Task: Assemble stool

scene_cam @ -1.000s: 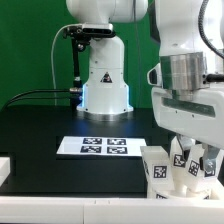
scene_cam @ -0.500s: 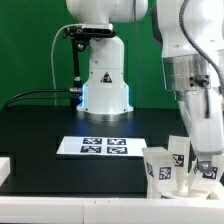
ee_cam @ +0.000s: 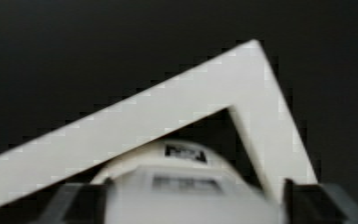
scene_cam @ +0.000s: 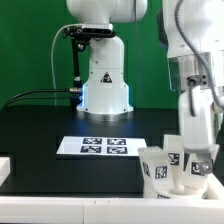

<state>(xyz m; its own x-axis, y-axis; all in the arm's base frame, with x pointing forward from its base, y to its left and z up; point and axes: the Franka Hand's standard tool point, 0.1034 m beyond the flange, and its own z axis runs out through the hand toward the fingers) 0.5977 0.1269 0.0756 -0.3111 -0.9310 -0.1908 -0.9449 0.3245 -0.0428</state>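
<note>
Far left: a low white block [scene_cam: 5, 166] sits at the table edge, at about 8 o'clock in the exterior view. It is not involved now.
Back centre: the big white robot base [scene_cam: 102, 80] stands at 12 o'clock on the black table [scene_cam: 40, 130], with a black cable [scene_cam: 40, 95] running out toward 9 o'clock.
Front centre: the thin flat white marker board [scene_cam: 105, 146] lies at 6 o'clock, apart from the work.
Task parts: the stool, a group of small white plastic pieces with black-and-white square tags [scene_cam: 165, 163], stands at about 4 o'clock, near the front edge of the table.
Arm: the white robot arm [scene_cam: 195, 95] comes down from 2 o'clock onto this group.
What changed: in the last second the arm moved toward 3 o'clock, and its lower part now covers some pieces. The pieces stayed almost in place.
Meaning for you: I judge this as a re-grip or a release, not a finished joint.
Hand: in the wrist view the gripper [ee_cam: 190, 208] has its dark fingers [ee_cam: 78, 205] on both sides of a rounded white tagged piece [ee_cam: 179, 170]. The picture is blurred, so I cannot tell whether they press it or stand free.
Beyond the piece: a white angled strip [ee_cam: 211, 95] crosses the wrist view.
</note>
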